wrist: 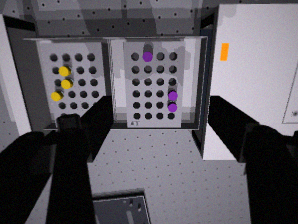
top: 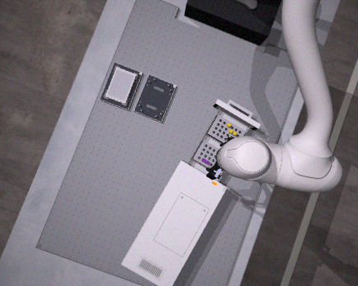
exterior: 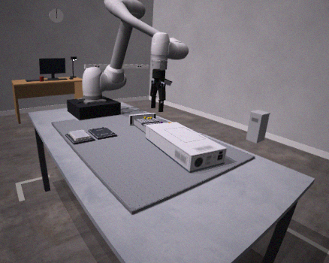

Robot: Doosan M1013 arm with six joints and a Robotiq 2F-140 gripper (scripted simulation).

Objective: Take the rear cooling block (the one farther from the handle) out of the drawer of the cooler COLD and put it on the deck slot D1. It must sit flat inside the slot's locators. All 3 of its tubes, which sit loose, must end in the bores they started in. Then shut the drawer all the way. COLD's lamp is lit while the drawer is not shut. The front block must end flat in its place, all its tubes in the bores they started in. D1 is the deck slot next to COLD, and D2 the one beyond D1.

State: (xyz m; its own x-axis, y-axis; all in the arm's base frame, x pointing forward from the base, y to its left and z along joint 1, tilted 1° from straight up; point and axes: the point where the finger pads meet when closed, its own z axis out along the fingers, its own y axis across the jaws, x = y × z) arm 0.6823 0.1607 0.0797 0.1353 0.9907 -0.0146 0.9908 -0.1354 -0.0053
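Rear block (top: 205, 154) (wrist: 154, 85): rigid, likely top-heavy with loose tubes (wrist: 172, 101).
Jaws spread, nothing pinched; grip opposite sides low, lift level.

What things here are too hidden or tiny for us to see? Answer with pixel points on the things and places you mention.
- Top view: the black gripper's fingertips, under the white arm (top: 250, 157) (exterior: 160, 46).
- Wrist view: the dark slotted plate's (top: 156, 99) (exterior: 102, 132) (wrist: 120, 209) far part, cut off by the bottom edge.
- Exterior view: the purple tubes (wrist: 147, 56), mostly behind the white cooler (top: 174, 221) (exterior: 185, 144) (wrist: 260, 75) and too small to count.
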